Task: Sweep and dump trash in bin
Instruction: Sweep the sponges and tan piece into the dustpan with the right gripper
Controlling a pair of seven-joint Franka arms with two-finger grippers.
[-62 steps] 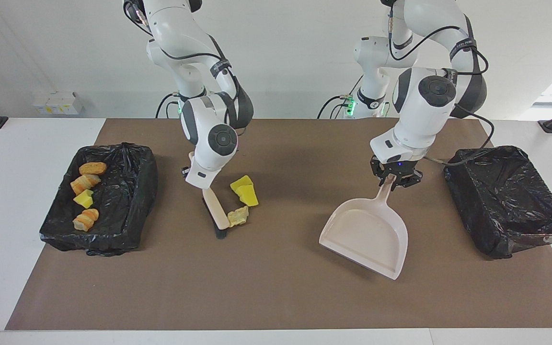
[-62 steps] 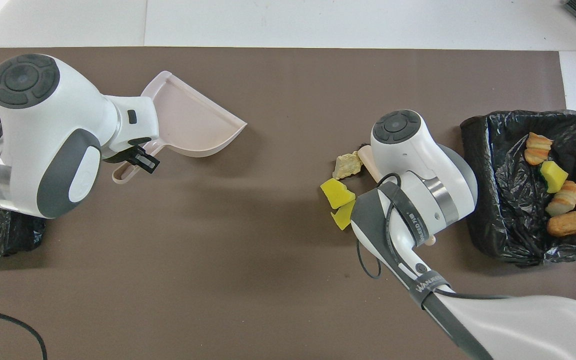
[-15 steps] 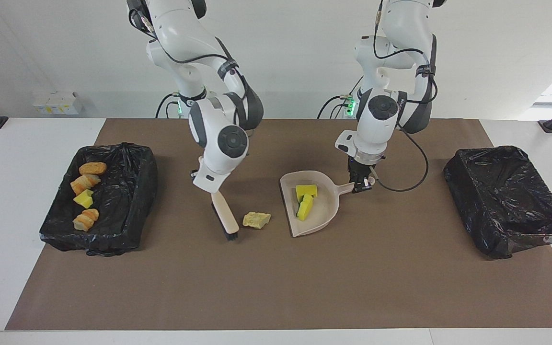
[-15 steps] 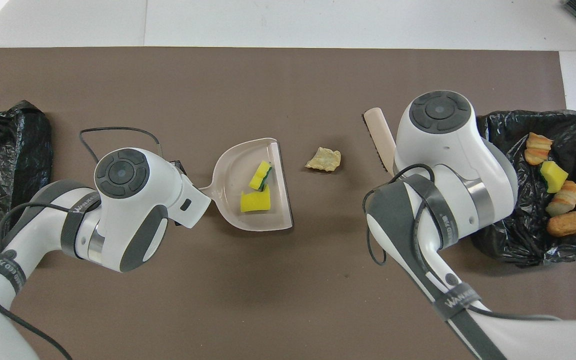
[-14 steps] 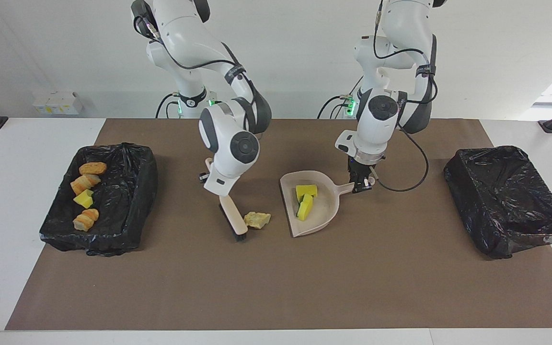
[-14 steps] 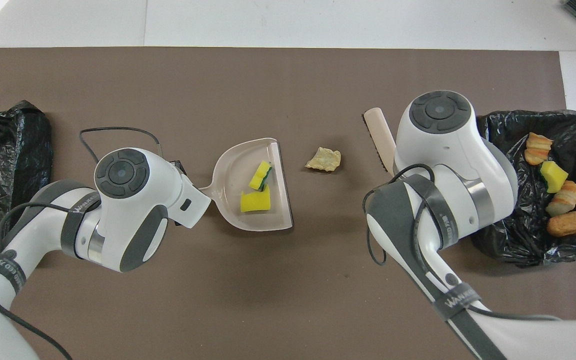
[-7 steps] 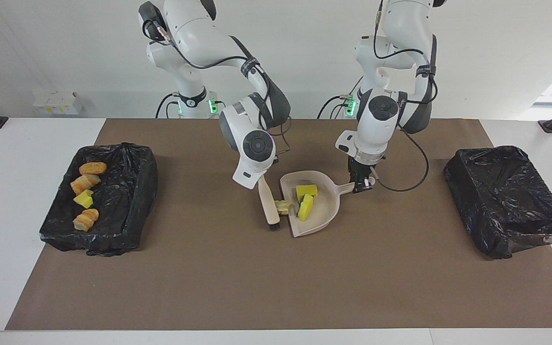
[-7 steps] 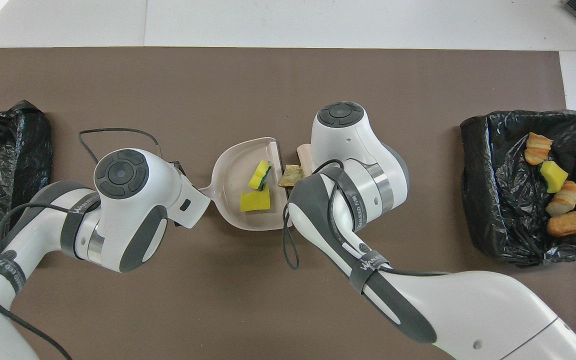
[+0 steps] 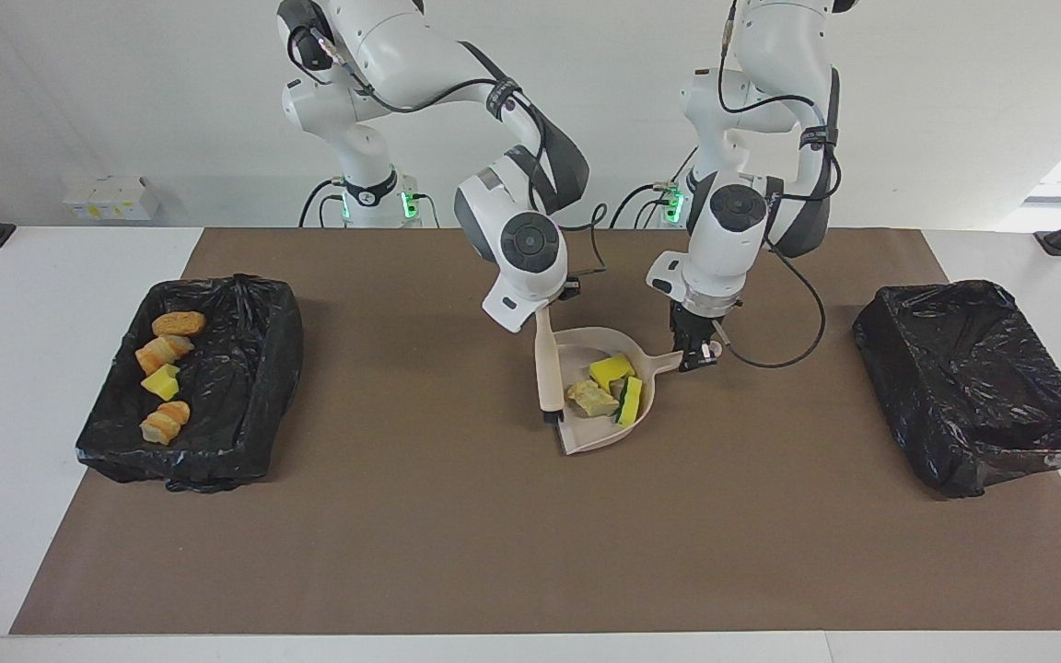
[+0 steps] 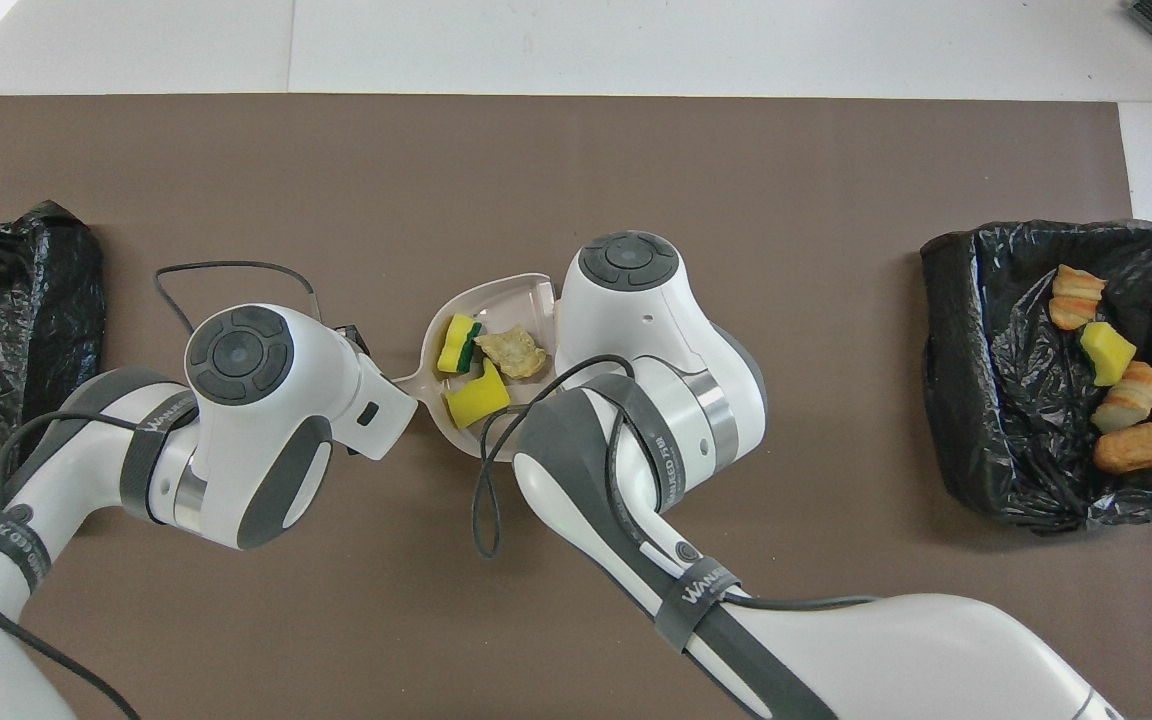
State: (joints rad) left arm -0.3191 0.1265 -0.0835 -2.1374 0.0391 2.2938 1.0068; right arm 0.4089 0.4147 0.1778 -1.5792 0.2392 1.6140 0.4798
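Arms converge mid-table: right gripper (image 9: 544,318) w/ brush (image 9: 547,378), left gripper (image 9: 698,353) w/ dustpan (image 9: 643,405).

I see two sponge blocks (image 10: 471,398) and a pale chip (image 10: 511,350) lying in the dustpan (image 10: 496,300) mid-desk.

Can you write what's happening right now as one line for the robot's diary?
left gripper: holds beige plastic dustpan by handle | right gripper: holds beige brush at dustpan mouth | in dustpan: two yellow sponge blocks, pale chip
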